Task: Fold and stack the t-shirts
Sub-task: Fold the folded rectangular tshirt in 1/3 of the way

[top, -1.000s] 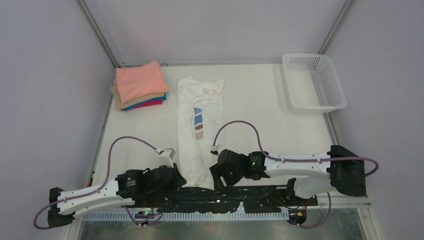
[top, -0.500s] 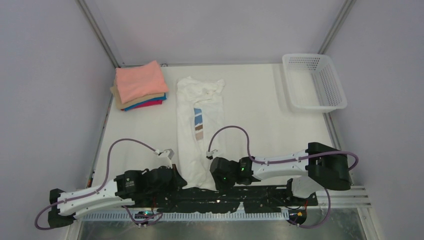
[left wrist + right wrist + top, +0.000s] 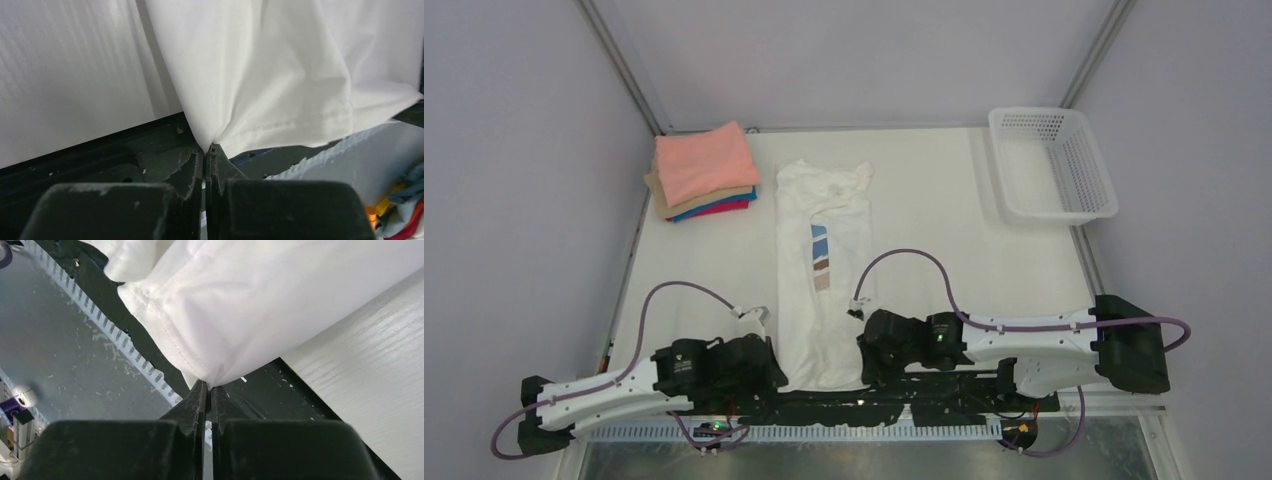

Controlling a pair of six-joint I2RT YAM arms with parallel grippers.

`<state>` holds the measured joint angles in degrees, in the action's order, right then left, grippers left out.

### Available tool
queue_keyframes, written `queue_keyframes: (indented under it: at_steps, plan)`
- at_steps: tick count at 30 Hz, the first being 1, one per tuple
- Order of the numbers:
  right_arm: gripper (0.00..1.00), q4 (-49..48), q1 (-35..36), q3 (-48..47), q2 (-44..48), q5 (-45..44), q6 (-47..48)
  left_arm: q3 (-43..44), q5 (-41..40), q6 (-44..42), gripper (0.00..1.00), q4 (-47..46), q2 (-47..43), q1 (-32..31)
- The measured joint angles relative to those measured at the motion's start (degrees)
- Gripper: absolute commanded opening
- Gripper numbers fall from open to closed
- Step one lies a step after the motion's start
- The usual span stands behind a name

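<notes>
The white tee [image 3: 824,270] lies as a long narrow strip down the middle of the counter [image 3: 944,240]. Its collar end is far, the striped print shows at mid-length, and the hem reaches the black rail [image 3: 924,388] at the near edge. The left hand [image 3: 206,150] is clenched on the hem's left corner and the right hand [image 3: 209,385] on its right corner, with cloth puckering into each pinch. A stack [image 3: 704,175] of folded tees, salmon on top, sits far left near the collar end. The basket [image 3: 1052,165] stands far right, well apart.
</notes>
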<state>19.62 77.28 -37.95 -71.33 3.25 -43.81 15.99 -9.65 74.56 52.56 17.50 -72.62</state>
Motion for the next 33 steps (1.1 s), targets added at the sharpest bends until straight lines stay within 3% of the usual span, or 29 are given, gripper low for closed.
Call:
queue_keyframes:
  at_steps: [6,12,22,25,33]
  plan:
    - [0.06,2.34,0.02,1.07,-0.46,1.55,0.04,0.81,3.72,-0.35,0.00,1.53,8.59,0.00]
    - [0.06,3.37,0.00,1.07,-0.72,1.27,0.85,1.95,4.70,-2.08,0.00,-1.46,8.74,0.00]
    - [0.06,6.91,-7.37,-4.07,2.23,-4.02,6.23,9.38,-6.23,-3.21,0.00,-0.59,2.75,1.25]
    - [0.06,6.93,-10.82,-6.88,2.49,-4.87,8.81,10.84,-7.85,-6.25,0.00,-2.25,5.99,5.46]
    - [0.06,3.80,-20.37,-11.39,0.90,-4.85,13.99,14.88,-4.85,-18.43,0.00,-13.66,20.28,25.51]
